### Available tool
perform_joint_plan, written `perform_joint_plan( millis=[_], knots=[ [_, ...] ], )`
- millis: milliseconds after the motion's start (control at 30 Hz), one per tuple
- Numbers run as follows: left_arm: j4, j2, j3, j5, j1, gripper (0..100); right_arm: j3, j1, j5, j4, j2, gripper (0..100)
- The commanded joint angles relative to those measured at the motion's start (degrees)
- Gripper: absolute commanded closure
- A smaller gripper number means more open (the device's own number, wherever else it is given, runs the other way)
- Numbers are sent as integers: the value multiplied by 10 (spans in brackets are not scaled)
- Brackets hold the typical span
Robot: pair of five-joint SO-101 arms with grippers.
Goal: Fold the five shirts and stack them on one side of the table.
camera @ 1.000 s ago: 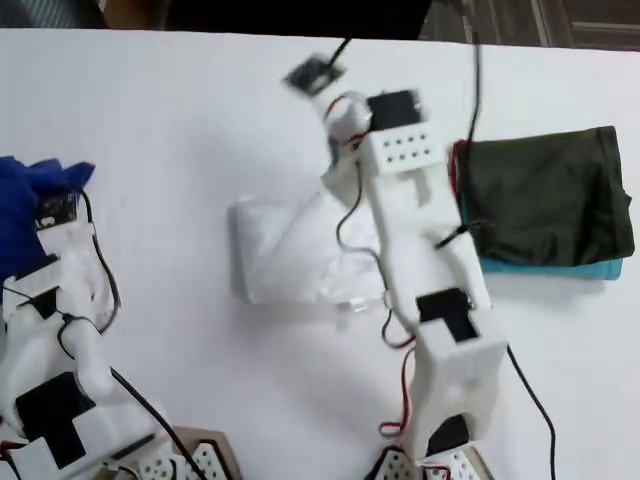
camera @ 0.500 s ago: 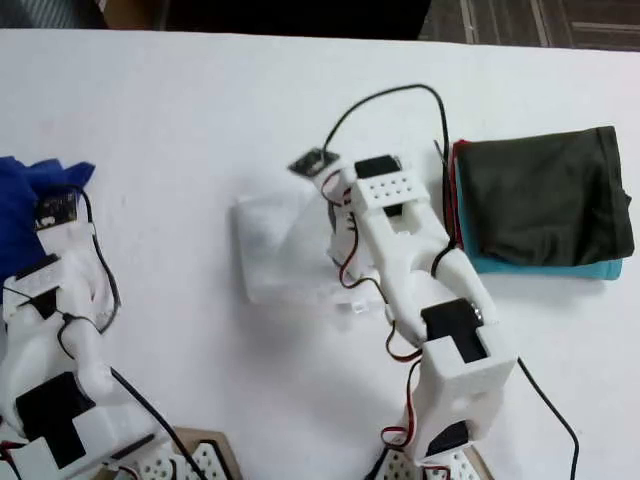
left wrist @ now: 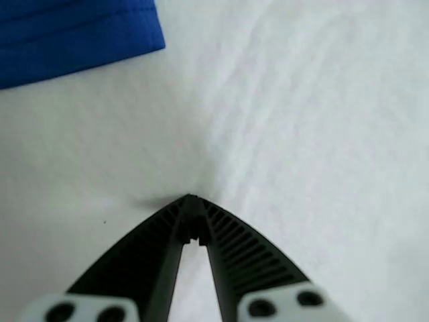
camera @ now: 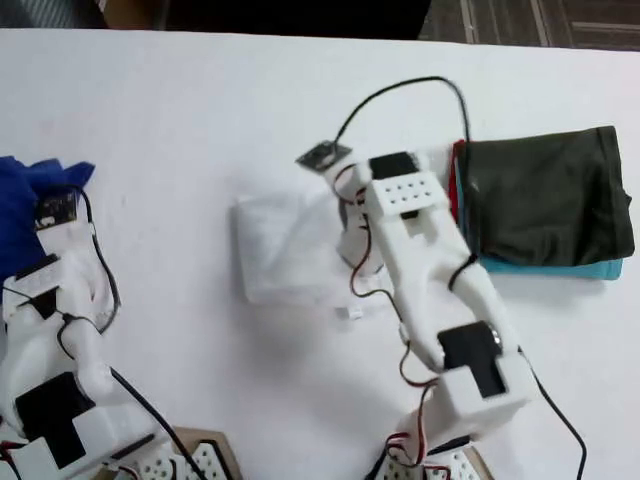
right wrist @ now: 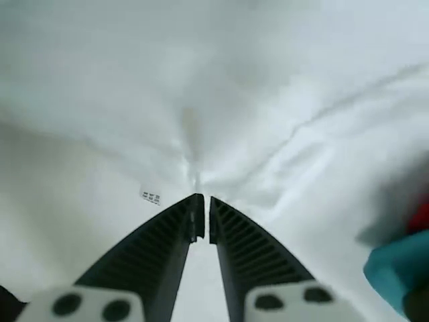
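White shirt (camera: 282,250) pinched in closed right gripper (right wrist: 201,201); thin hold may slip, spoiling the fold. Left gripper (left wrist: 192,202) closed, empty.

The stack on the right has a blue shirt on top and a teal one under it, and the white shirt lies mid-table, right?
Not quite: the high view shows the top shirt is dark green, not blue. The teal shirt lies under it and the white shirt mid-table.
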Motion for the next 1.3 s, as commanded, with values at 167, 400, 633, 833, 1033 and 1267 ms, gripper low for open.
perform_joint_plan(
  millis=[167,400,633,833,1033,1267],
  knots=[
    [-11,-21,-1,4,-3,975,3,-47,1,5,-57,932],
    [-11,-21,-1,4,-3,975,41,-62,76,-18,-55,769],
    [-11,-21,-1,4,-3,975,125,21,81,-111,-55,777],
    [-11,-21,-1,4,-3,975,151,65,82,-128,-55,940],
    [-11,-21,-1,4,-3,975,151,66,80,-131,-56,978],
    [-11,-21,-1,4,-3,975,145,113,82,-103,-73,978]
  ],
)
